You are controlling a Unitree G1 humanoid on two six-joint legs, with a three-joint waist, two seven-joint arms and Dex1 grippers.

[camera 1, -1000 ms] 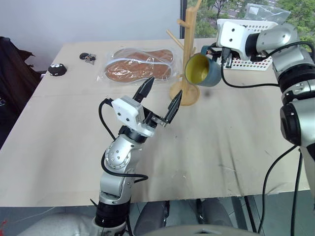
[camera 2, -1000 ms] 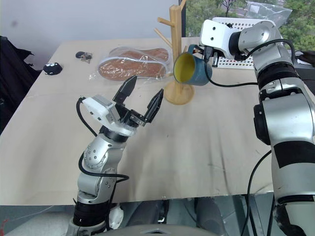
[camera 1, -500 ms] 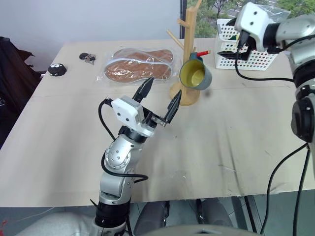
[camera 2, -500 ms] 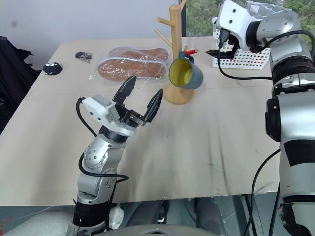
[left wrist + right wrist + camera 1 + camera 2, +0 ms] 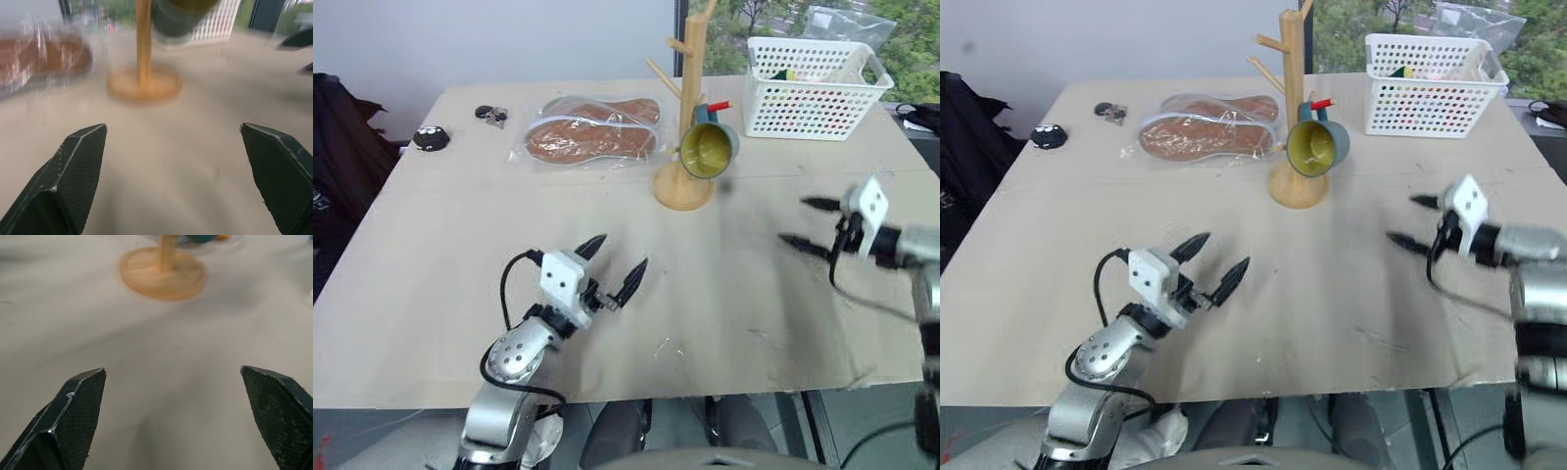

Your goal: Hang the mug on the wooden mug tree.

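Note:
The teal mug (image 5: 708, 149) hangs by its handle from a low peg on the right side of the wooden mug tree (image 5: 691, 69), its yellow inside facing me. Neither gripper touches it. My right gripper (image 5: 793, 221) is open and empty, low over the table to the right of the tree and nearer to me. My left gripper (image 5: 619, 257) is open and empty too, low near the table's front edge, pointing toward the tree's round base (image 5: 144, 84). That base (image 5: 163, 274) also shows ahead of the right gripper (image 5: 173, 382) in the right wrist view.
A white perforated basket (image 5: 813, 88) stands at the back right. A clear plastic bag with brown contents (image 5: 592, 132) lies left of the tree. A small black object (image 5: 431, 138) and keys (image 5: 490, 115) lie at the far left. The table's front edge (image 5: 607, 397) is close.
The right gripper opened, let go of the mug and dropped down and back to the right. The mug now hangs on the peg. The left arm has sunk toward the table.

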